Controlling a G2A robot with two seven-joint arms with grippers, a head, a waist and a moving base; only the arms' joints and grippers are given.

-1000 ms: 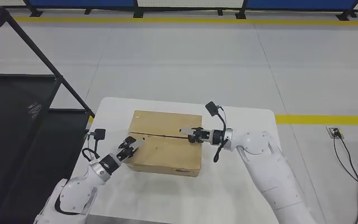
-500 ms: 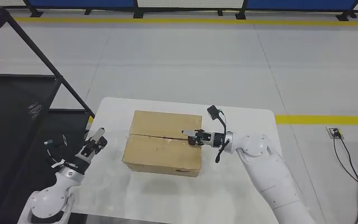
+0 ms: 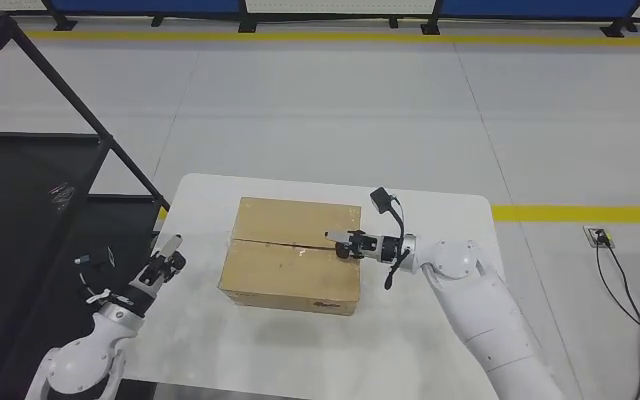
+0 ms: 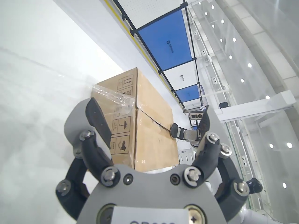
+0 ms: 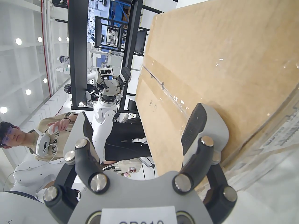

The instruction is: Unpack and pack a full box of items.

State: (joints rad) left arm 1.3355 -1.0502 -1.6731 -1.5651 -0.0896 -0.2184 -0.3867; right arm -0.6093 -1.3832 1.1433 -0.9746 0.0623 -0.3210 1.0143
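1. The cardboard box [image 3: 292, 255] sits on the middle of the white table [image 3: 420, 330], flaps closed and meeting along a seam that runs from 9 to 3 o'clock across its top
2. Clear tape [image 5: 174, 99] lies along that seam; at the 9 o'clock end face it is crumpled
3. The left gripper [image 3: 166, 257] hangs at the table's edge, at about 8 o'clock from the box and apart from it; its claw is spread wide, holds nothing and points toward the box's printed end face
4. The right gripper [image 3: 338, 241] is at 3 o'clock on the box, at the seam's end; its claw is wide and grips nothing
5. One of its fingers [image 5: 193, 127] lies over the box top just beside the seam; whether it touches the cardboard cannot be told
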